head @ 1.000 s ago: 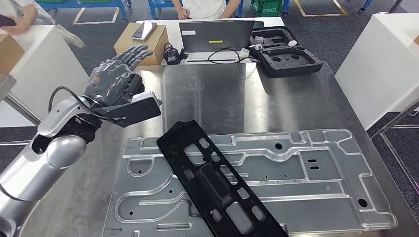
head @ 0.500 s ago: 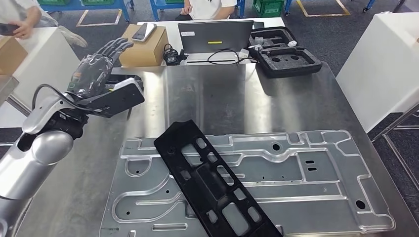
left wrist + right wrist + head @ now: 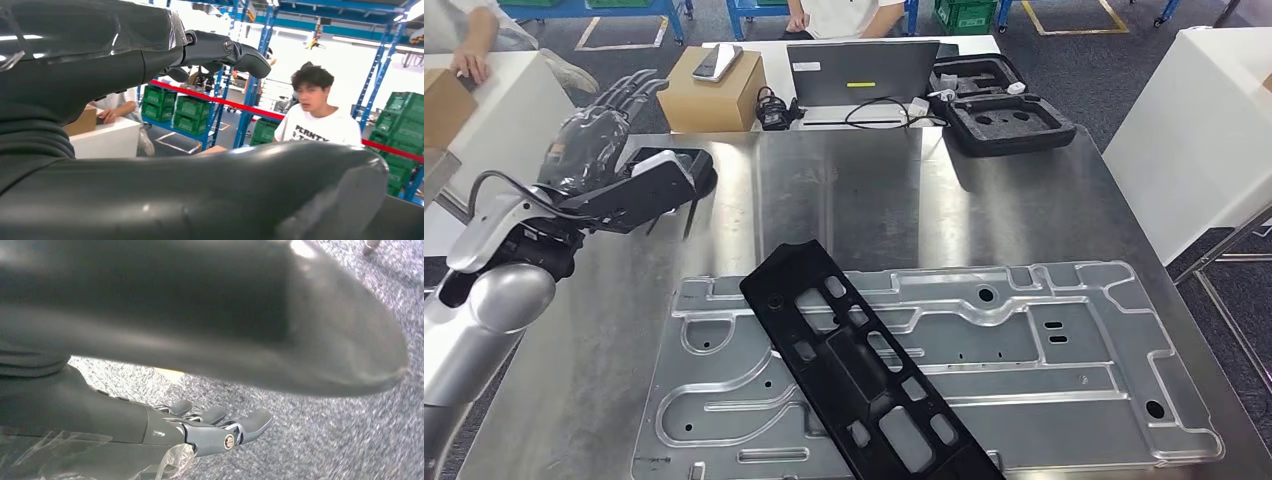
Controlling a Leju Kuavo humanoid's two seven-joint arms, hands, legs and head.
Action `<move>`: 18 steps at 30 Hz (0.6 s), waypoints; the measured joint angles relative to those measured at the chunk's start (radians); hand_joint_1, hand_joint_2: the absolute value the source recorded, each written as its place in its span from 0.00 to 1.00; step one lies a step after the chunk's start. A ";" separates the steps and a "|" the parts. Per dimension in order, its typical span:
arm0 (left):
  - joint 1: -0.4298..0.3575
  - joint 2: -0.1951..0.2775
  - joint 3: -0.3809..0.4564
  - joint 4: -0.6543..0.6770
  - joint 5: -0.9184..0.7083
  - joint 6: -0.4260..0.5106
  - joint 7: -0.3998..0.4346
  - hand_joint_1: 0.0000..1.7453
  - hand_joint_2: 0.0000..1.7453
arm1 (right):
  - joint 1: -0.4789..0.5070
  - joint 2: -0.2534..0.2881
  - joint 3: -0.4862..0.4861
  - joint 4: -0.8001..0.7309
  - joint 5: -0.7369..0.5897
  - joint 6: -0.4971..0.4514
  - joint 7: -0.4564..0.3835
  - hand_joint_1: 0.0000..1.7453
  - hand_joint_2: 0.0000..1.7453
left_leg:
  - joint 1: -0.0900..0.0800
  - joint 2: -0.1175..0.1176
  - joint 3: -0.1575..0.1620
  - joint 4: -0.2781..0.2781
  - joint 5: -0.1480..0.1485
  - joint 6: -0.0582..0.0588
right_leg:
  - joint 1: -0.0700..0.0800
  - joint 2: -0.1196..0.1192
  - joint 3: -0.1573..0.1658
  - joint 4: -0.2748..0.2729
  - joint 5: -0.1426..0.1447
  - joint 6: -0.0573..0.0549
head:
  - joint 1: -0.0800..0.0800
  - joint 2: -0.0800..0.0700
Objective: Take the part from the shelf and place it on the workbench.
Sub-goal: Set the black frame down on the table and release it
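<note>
- Silver and dark grey, the left robot hand (image 3: 594,140) is seen raised above the far-left part of the steel surface (image 3: 874,200); its fingers (image 3: 629,92) are spread apart and nothing is held in it.
- A cardboard box (image 3: 714,95) with a phone (image 3: 719,62) on top is set beyond the surface's far edge, just right of those fingers.
- The black part (image 3: 854,365), a long flat panel with cut-outs, is laid diagonally on a large grey metal plate (image 3: 1044,370) on the near half of the surface, well apart from the left robot hand.
- A laptop (image 3: 864,70) and a black foam tray (image 3: 999,105) are placed at the far edge, right of the box.
- In the left wrist view a person in a white T-shirt (image 3: 320,127) is seen past the fingers.
- The right robot hand (image 3: 200,432) is shown over speckled grey floor (image 3: 325,435), its fingers extended side by side with nothing in them.
</note>
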 joint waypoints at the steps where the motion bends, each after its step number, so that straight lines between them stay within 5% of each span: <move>1: 0.001 0.001 0.002 -0.001 0.000 0.002 -0.001 0.00 0.00 | 0.000 -0.001 -0.001 0.000 0.000 0.000 0.001 0.00 0.00 | 0.003 0.000 0.000 -0.003 0.005 0.005 | 0.000 -0.001 -0.004 0.011 -0.013 0.005 | 0.001 0.000; 3: 0.004 0.002 0.006 -0.002 0.006 0.006 -0.004 0.00 0.00 | 0.000 -0.003 -0.004 0.000 -0.001 0.000 0.004 0.00 0.00 | 0.008 0.002 -0.001 -0.009 0.014 0.016 | 0.001 -0.002 -0.036 0.096 -0.077 0.013 | 0.003 0.000; 5: 0.013 0.002 0.008 -0.002 0.017 0.009 -0.011 0.00 0.00 | 0.003 -0.004 -0.005 0.000 -0.002 0.000 0.009 0.00 0.00 | 0.006 0.003 -0.007 -0.009 0.019 0.022 | 0.001 -0.002 -0.086 0.239 -0.153 0.018 | 0.005 0.000; 7: 0.027 0.003 0.009 -0.002 0.025 0.012 -0.019 0.00 0.00 | 0.007 -0.006 -0.006 0.000 -0.002 0.000 0.011 0.00 0.00 | 0.005 0.002 -0.014 -0.008 0.025 0.025 | 0.000 -0.002 -0.098 0.300 -0.168 0.020 | 0.005 0.000; 8: 0.032 0.003 0.009 -0.002 0.027 0.014 -0.022 0.00 0.00 | 0.009 -0.008 -0.006 0.001 -0.002 0.000 0.011 0.00 0.00 | 0.005 0.001 -0.018 -0.008 0.027 0.024 | -0.001 -0.002 -0.078 0.277 -0.152 0.021 | 0.005 0.000; 12: 0.037 0.010 0.017 -0.002 0.033 0.022 -0.030 0.00 0.00 | 0.012 -0.015 -0.006 0.002 -0.003 0.000 0.018 0.00 0.00 | 0.003 -0.001 -0.031 0.000 0.038 0.010 | -0.002 0.001 0.075 0.017 -0.066 0.014 | 0.005 0.000; 16: 0.054 0.018 0.023 -0.001 0.040 0.029 -0.038 0.00 0.00 | 0.020 -0.019 -0.007 0.004 -0.017 0.000 0.028 0.00 0.00 | 0.004 -0.001 -0.044 0.004 0.049 -0.014 | 0.002 0.003 0.064 0.002 -0.050 -0.009 | 0.003 0.000; 18: 0.066 0.024 0.027 -0.001 0.046 0.032 -0.039 0.00 0.00 | 0.024 -0.020 -0.008 0.004 -0.027 0.000 0.029 0.00 0.00 | 0.008 0.000 -0.069 0.056 0.002 -0.024 | -0.001 0.001 0.049 -0.001 -0.035 -0.026 | 0.002 0.000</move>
